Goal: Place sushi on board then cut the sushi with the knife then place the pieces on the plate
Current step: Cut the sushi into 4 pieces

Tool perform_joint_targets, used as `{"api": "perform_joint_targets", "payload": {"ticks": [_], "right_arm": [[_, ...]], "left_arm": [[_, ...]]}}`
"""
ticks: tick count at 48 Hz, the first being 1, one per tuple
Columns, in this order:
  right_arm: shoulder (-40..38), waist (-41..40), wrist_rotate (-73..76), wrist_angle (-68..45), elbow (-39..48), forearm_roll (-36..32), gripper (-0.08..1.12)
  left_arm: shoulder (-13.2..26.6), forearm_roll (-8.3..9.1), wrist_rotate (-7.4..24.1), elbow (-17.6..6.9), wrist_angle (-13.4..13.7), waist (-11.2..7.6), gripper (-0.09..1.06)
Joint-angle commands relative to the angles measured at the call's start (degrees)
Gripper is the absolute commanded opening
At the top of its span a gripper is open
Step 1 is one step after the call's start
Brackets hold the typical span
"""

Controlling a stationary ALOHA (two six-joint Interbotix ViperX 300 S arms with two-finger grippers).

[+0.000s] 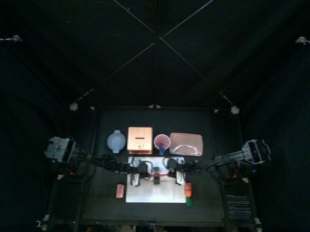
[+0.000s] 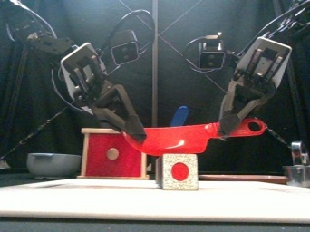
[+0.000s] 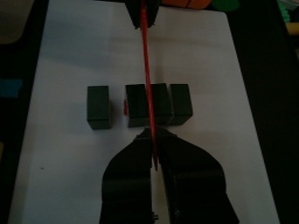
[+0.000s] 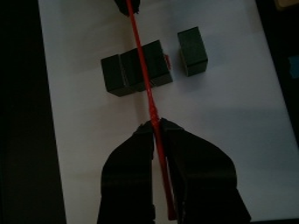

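A red toy knife (image 2: 182,138) hangs level and edge-down just above the sushi roll (image 2: 179,170), which lies on the white cutting board (image 2: 109,194). My left gripper (image 2: 137,134) is shut on the blade's tip end. My right gripper (image 2: 230,122) is shut on the handle end. In the left wrist view the knife (image 3: 145,79) runs across the joined dark green blocks (image 3: 158,102), and one block (image 3: 101,105) lies apart beside them. The right wrist view shows the same: joined blocks (image 4: 138,72) under the knife (image 4: 147,83), and the single block (image 4: 193,51). The pink plate (image 1: 186,143) sits behind the board.
Behind the board stand a blue-grey bowl (image 1: 116,140), the wooden box with a red drawer front (image 2: 112,154), and a red cup holding a blue knife (image 2: 179,116). Small toy foods lie left (image 1: 120,191) and right (image 1: 188,190) of the board.
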Motion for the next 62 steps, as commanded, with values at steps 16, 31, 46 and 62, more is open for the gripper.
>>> {"api": "perform_joint_targets", "payload": {"ticks": [16,31,46,62], "right_arm": [[-0.7,-0.2,0.5,0.1,-0.2,0.9,0.42],[0.4,-0.1,0.4,-0.3,-0.2,1.1,0.42],[1.8,-0.1,0.5,-0.4,-0.2,1.1,0.42],[5.0,1.1,0.5,-1.4,-0.4,2.9,0.42]], "left_arm": [[-0.4,0.09,-0.2,-0.7,0.0,-0.88,0.38],[-0.1,0.09,-0.4,-0.6,0.0,-0.97,0.38],[1.1,-0.09,-0.3,-0.9,0.0,-0.97,0.38],[3.3,-1.67,-0.4,-1.0,0.0,-0.97,0.38]]}}
